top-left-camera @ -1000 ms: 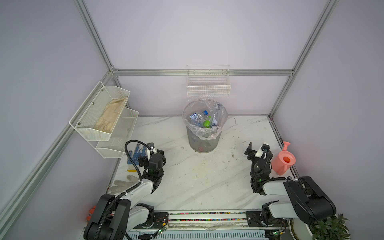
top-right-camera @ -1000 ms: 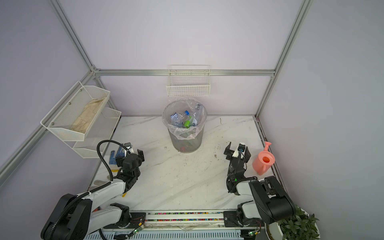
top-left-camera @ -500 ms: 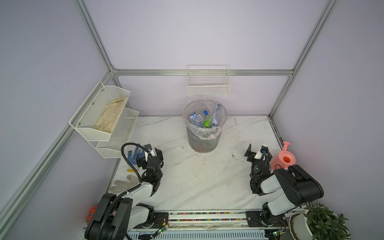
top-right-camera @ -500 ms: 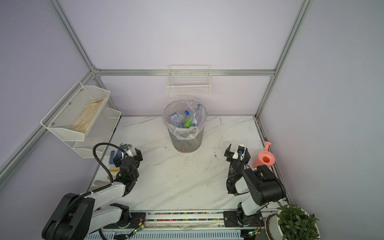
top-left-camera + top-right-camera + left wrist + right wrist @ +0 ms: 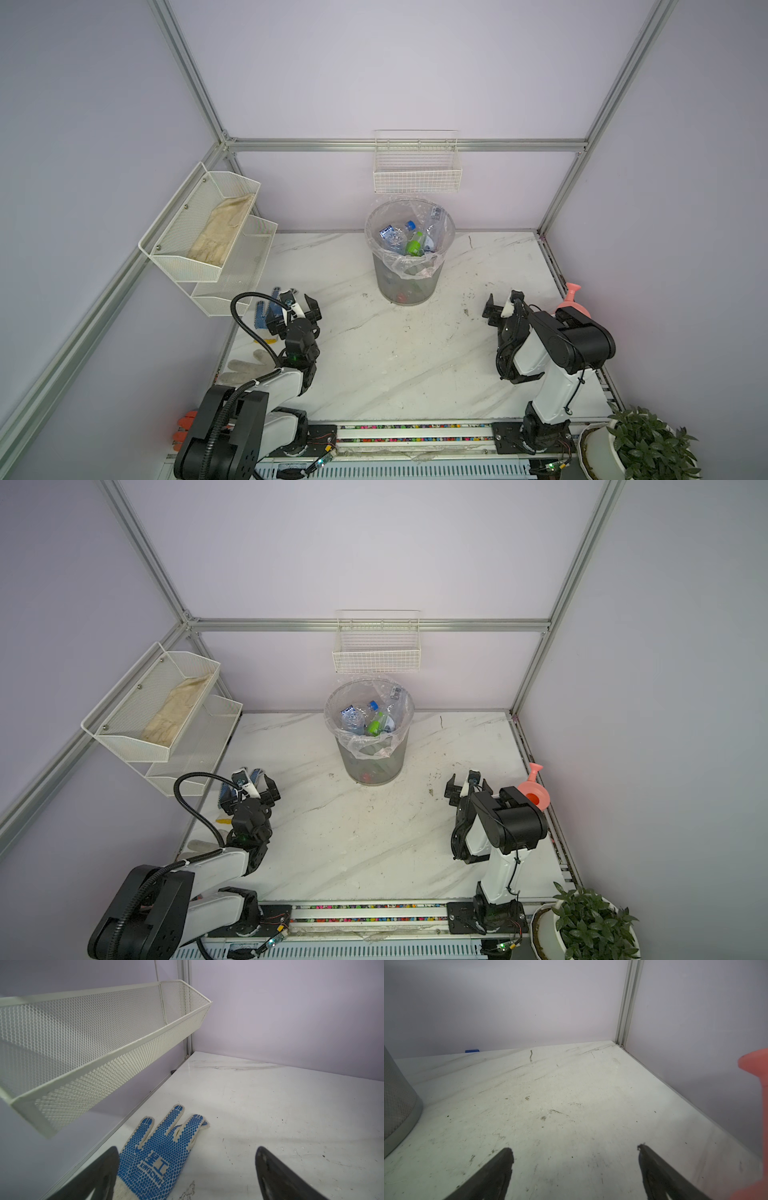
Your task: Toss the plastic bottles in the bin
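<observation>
While both arms sat low over the white marble-patterned tabletop [image 5: 395, 357], the round grey translucent bin [image 5: 409, 286], lined with a clear plastic bag, stood at the centre of both top views, near the back wall. Inside it lay the plastic bottles [image 5: 394, 239]: clear ones with blue caps and blue-and-white labels, and a green bottle [image 5: 414, 246] among them. A spot of red showed dimly through the wall near the base. The label print was too small to read.

A white wire basket [image 5: 417, 176] hung on the wall just above the bin. At the upper left, a two-tier white mesh shelf [image 5: 232, 286] held a beige cloth [image 5: 220, 232] in its upper tier. At the right edge stood a coral-pink plastic watering can [image 5: 575, 305], and at the lower right a leafy plant in a white pot [image 5: 648, 444].

The left gripper [image 5: 293, 308] was at the left, its fingers spread wide over a white knit glove with blue dots [image 5: 158, 1157], printed with two Chinese characters and roughly "XINGONG". The right gripper [image 5: 503, 305] was beside the watering can, fingers likewise wide apart and holding nothing.
</observation>
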